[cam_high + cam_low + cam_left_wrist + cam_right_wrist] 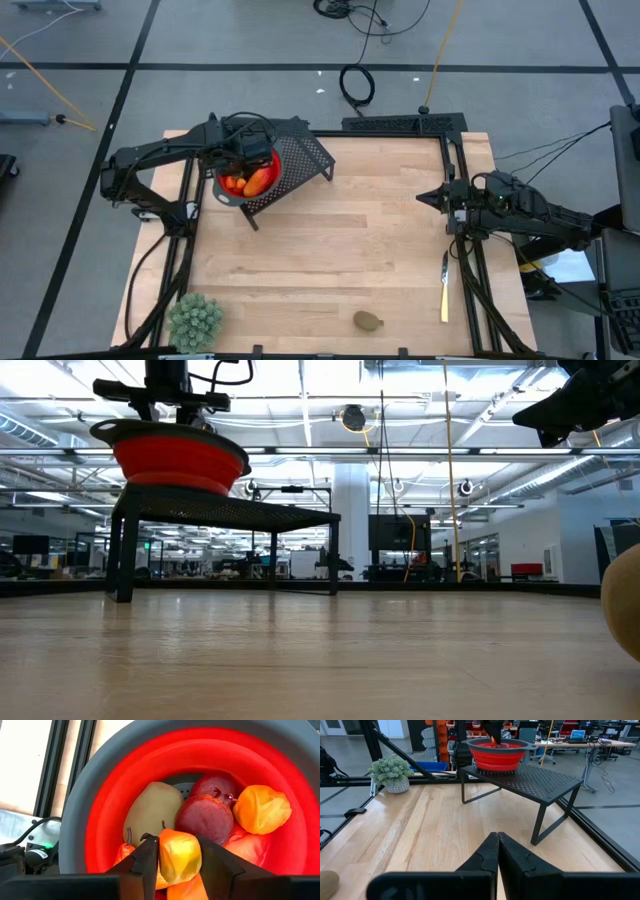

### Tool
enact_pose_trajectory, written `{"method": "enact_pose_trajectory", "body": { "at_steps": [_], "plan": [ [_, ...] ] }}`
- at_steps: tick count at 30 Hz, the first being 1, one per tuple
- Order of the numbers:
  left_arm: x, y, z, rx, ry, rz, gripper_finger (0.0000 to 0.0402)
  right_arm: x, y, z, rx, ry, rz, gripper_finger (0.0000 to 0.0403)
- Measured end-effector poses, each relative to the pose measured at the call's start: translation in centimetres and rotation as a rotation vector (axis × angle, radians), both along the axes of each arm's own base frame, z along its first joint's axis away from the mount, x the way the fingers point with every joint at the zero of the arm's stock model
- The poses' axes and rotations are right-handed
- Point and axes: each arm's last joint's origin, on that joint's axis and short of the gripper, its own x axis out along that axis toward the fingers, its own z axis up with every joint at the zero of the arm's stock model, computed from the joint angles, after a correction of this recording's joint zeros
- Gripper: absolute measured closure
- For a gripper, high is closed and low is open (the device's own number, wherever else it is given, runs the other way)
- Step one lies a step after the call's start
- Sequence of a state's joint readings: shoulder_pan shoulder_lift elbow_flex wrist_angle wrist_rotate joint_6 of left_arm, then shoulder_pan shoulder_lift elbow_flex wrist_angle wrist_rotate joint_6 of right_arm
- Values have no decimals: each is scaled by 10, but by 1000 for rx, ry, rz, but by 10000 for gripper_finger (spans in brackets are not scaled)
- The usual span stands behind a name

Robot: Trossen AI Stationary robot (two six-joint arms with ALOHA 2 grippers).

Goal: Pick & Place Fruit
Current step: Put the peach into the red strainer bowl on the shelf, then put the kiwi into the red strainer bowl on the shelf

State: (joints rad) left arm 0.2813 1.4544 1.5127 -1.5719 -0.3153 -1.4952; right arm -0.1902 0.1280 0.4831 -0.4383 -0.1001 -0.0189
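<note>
Both arms are black and jointed, trailing black cables; the right gripper (497, 851) has chunky, matte black, wedge-shaped fingers.

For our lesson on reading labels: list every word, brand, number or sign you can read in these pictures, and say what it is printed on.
None can be read.
Red collapsible bowl with grey rim: no print shows.
Black perforated metal stand: no print shows.
Pale wooden table: no print shows.
Screens and signs in the room behind, in the low and right wrist views: too small and blurred to read.
</note>
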Motion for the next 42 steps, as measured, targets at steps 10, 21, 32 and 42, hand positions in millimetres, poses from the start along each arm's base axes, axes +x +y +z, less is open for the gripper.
{"method": "enact_pose_trajectory", "body": {
  "at_steps": [10,21,32,42],
  "plan": [
    [0,0,0,-1,13,-42,220,0,0,0,0,0,0,403],
    [9,-22,36,140,-158,-203,256,0,0,1,-1,-8,0,403],
    [45,-68,39,198,-362,-455,358,0,0,1,6,-10,2,403],
    [99,-118,47,364,-645,-837,399,0,0,1,5,-14,4,403]
  ]
}}
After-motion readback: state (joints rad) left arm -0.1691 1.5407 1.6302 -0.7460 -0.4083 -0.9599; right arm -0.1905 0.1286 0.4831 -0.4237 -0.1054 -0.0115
